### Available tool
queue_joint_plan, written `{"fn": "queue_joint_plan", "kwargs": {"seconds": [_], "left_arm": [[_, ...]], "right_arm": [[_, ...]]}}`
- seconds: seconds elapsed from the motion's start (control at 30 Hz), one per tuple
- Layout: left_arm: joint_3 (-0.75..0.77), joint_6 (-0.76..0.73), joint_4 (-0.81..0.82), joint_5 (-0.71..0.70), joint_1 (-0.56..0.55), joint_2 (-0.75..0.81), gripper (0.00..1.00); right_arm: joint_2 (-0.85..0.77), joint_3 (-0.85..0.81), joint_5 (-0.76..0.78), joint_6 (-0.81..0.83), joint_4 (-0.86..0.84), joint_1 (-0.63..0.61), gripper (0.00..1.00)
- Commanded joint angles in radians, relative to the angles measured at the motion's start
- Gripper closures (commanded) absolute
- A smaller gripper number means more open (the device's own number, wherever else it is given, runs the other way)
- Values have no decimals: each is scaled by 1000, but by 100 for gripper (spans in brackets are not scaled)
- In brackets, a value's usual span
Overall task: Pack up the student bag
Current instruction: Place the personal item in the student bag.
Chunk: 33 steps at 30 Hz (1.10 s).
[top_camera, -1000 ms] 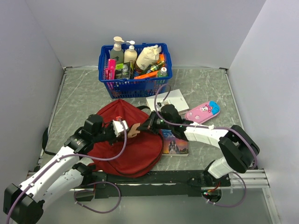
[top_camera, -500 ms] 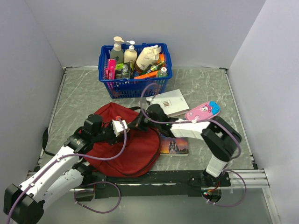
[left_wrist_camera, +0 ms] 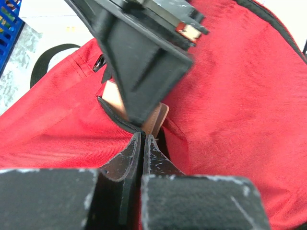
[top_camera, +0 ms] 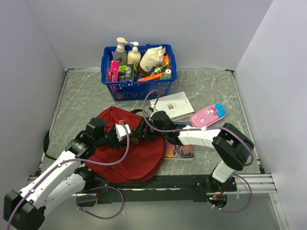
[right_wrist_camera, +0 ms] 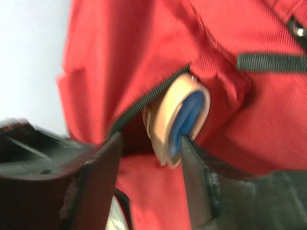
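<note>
The student bag (top_camera: pixel 129 155) lies flat on the counter (top_camera: pixel 81 96), in the near-centre area directly in front of the two arm bases, with its dark-red fabric facing up. The left pincer (left_wrist_camera: pixel 143 143) is clenched: its two fingers are pressed together on the black zipper edge (left_wrist_camera: pixel 115 120) of the bag, at the lip of the opening. The right pincer (right_wrist_camera: pixel 149 143) is released: its fingers stand apart at the same opening, opposite the left pincer and just beside it. A tan object (right_wrist_camera: pixel 173 120) with a blue inner face sits in the zipper gap, partly inside the bag. It lies between the right pincer's fingers, close against one finger and clear of the other. Whether that finger actually touches it cannot be determined. A book with an illustrated cover (top_camera: pixel 181 151) lies on the counter just beside the bag's right edge, partly under the right arm. A white booklet (top_camera: pixel 173 104) and a pink pencil case (top_camera: pixel 207 114) lie farther back on the right, near each other. A blue plastic basket (top_camera: pixel 136 89) holding pump bottles (top_camera: pixel 120 50) and other small goods stands at the far edge, apart from the bag.
</note>
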<state>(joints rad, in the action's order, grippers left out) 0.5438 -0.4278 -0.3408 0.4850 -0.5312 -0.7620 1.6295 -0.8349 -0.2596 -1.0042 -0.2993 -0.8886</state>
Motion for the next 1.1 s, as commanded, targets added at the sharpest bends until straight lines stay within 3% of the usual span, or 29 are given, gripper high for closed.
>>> {"fn": "queue_joint_plan", "kwargs": {"seconds": [0.0, 0.17, 0.27, 0.37, 0.47, 1.07], "left_arm": [[7, 12, 83, 76, -9, 18, 97], [1, 15, 88, 76, -10, 18, 97], [4, 15, 80, 73, -9, 16, 97], [1, 14, 85, 73, -9, 18, 97], [-5, 21, 92, 78, -9, 21, 97], [-4, 20, 109, 89, -9, 12, 97]], "right_arm": [[-46, 23, -90, 124, 55, 4, 32], [-134, 37, -53, 174, 123, 30, 36], [-183, 14, 2, 217, 216, 53, 54], [-189, 0, 68, 257, 255, 54, 84], [-156, -10, 88, 265, 255, 54, 100], [113, -233, -26, 177, 158, -13, 100]]}}
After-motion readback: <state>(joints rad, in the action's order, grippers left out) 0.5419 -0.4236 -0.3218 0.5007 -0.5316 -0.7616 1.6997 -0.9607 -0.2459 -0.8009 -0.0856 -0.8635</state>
